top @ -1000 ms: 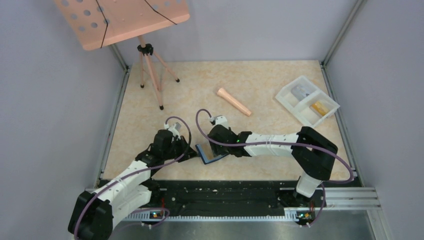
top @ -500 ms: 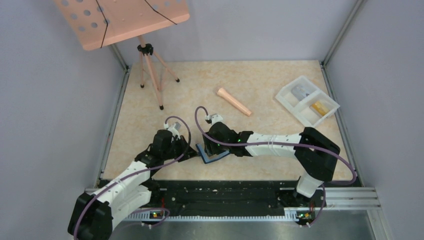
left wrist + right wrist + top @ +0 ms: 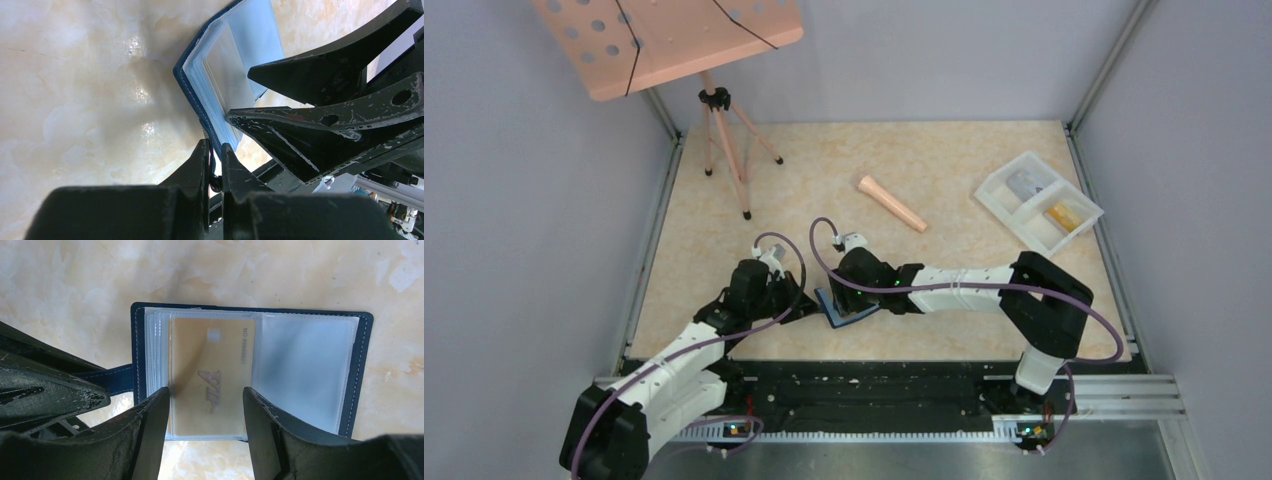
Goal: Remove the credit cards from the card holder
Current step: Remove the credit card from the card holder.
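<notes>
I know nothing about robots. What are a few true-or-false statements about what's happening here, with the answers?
1. The card holder lies open. True.
2. A tan-gold card sits in one of its clear pockets. True.
3. The right fingers are clamped shut. False: they stand apart, one on either side of the tan-gold card.
4. The white tray is empty. False: a gold item lies in one compartment and a grey item in the other.
5. The left fingers pinch the holder's closing tab. True.
</notes>
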`<state>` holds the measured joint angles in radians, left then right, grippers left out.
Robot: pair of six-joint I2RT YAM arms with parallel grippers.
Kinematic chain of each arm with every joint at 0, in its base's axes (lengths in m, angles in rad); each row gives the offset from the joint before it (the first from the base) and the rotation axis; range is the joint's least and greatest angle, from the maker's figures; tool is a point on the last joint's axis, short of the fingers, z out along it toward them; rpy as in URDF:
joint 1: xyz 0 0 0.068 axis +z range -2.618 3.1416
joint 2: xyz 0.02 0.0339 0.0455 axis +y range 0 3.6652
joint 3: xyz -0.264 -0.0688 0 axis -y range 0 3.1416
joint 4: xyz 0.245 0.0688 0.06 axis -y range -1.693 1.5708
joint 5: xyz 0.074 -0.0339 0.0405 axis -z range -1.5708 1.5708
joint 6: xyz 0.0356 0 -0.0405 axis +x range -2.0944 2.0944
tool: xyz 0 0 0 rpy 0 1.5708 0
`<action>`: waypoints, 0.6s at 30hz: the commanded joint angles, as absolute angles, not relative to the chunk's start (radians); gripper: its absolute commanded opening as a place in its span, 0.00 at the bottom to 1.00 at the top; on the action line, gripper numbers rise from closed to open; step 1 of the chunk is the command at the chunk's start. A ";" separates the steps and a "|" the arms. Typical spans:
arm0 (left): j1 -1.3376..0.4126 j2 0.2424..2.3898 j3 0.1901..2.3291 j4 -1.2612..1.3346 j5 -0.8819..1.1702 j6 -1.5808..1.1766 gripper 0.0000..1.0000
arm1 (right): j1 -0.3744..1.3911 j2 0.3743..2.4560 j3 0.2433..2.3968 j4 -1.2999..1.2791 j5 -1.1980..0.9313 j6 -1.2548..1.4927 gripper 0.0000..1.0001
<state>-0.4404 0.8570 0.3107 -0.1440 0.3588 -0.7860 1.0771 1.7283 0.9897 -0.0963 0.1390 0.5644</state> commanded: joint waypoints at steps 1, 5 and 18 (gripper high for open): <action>-0.444 0.836 0.334 -0.117 0.365 -0.776 0.00 | 1.084 1.743 1.022 -0.110 0.197 0.550 0.56; -0.444 0.836 0.333 -0.117 0.363 -0.776 0.00 | 1.094 1.738 1.030 -0.143 0.260 0.535 0.56; -0.445 0.836 0.328 -0.118 0.361 -0.779 0.00 | 1.113 1.714 1.047 -0.182 0.337 0.523 0.56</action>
